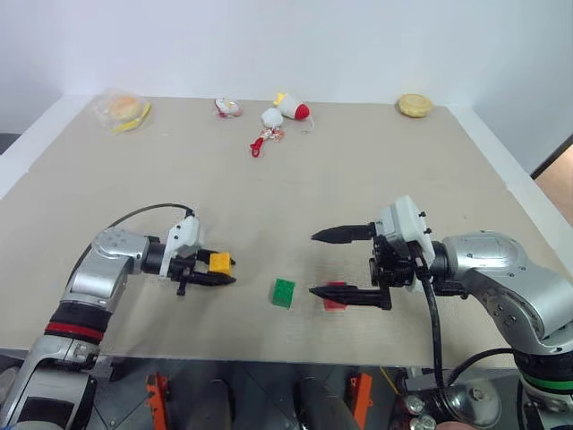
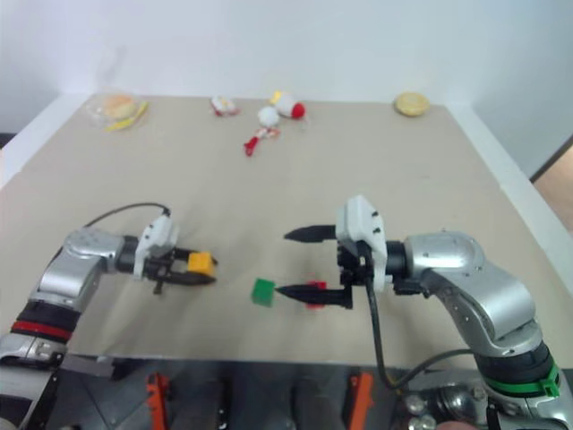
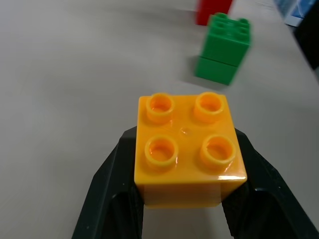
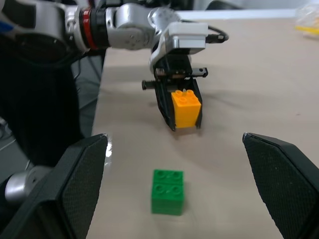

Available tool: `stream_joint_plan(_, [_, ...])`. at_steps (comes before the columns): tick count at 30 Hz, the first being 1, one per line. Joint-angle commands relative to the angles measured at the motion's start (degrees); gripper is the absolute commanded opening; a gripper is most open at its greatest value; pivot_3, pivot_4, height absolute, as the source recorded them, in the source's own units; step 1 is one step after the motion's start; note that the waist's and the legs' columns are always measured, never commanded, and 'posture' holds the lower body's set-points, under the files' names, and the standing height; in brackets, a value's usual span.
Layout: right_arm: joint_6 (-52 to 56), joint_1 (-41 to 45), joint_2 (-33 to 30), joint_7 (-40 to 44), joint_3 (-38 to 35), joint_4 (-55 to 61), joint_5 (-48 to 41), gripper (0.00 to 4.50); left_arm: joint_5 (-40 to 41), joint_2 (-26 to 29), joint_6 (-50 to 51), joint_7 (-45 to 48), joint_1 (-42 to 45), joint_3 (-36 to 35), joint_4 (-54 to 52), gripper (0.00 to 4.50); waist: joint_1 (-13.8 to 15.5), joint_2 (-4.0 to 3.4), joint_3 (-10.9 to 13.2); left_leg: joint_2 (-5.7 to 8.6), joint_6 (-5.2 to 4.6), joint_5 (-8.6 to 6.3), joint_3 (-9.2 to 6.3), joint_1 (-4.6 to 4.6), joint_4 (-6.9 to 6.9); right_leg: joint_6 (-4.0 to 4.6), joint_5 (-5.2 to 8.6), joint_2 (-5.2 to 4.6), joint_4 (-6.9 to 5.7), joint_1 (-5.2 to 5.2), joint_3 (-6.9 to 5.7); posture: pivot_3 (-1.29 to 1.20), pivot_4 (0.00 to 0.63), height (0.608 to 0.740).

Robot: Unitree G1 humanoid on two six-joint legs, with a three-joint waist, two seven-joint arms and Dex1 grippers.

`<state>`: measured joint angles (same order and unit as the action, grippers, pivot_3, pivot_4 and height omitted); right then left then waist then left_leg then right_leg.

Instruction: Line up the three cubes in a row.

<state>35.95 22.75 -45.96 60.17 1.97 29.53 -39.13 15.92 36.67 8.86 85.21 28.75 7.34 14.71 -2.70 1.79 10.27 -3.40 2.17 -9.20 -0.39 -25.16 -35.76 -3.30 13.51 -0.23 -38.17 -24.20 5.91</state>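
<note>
My left gripper [image 1: 222, 268] is shut on the yellow-orange cube [image 1: 219, 262], studs up, low over the table at the front left. In the left wrist view its black fingers [image 3: 112, 174] clamp the cube's two sides. The green cube [image 1: 284, 292] rests on the table to the right of it, a short gap away. Just beyond the green one lies the red cube [image 1: 335, 298], partly hidden behind the lower finger of my right gripper [image 1: 312, 263]. That gripper is open wide, pointing left, with nothing between its fingers.
Along the far edge lie a wrapped burger-like item [image 1: 124, 111], a small toy [image 1: 228, 108], white-and-red plush toys [image 1: 285, 112] and a round bun [image 1: 414, 105]. The table's front edge [image 1: 269, 345] runs close below the cubes.
</note>
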Motion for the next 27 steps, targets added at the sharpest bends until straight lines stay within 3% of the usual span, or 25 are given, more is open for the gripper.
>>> stream_joint_plan(1, [-1.3,0.2,-0.2,0.4,-0.3,0.9,0.5,4.5,1.4,-0.7,0.7,-0.8,-1.4,0.5,-4.7,1.38,0.0,0.0,0.0,0.0,0.0,0.0,0.01,0.0,-0.02,-0.01,-0.01,0.0,0.0,0.0,0.01,0.0,0.15,0.737])
stream_joint_plan(11, [-1.2,0.0,0.3,0.3,-0.2,1.0,1.0,4.5,1.7,0.2,3.0,-1.9,-6.6,2.1,-10.4,1.38,0.0,0.0,0.0,-0.04,0.0,0.0,0.03,0.02,0.06,0.01,0.0,0.04,0.0,-0.03,0.02,0.0,0.15,0.737])
stream_joint_plan(27, [-1.1,0.3,0.5,0.0,-0.3,0.7,1.3,4.5,0.4,-0.1,0.1,-2.5,-6.3,3.2,-7.1,1.38,0.0,0.0,0.0,-0.03,0.0,0.0,0.03,0.02,0.04,0.01,0.0,0.03,0.0,-0.03,0.02,0.0,0.15,0.737])
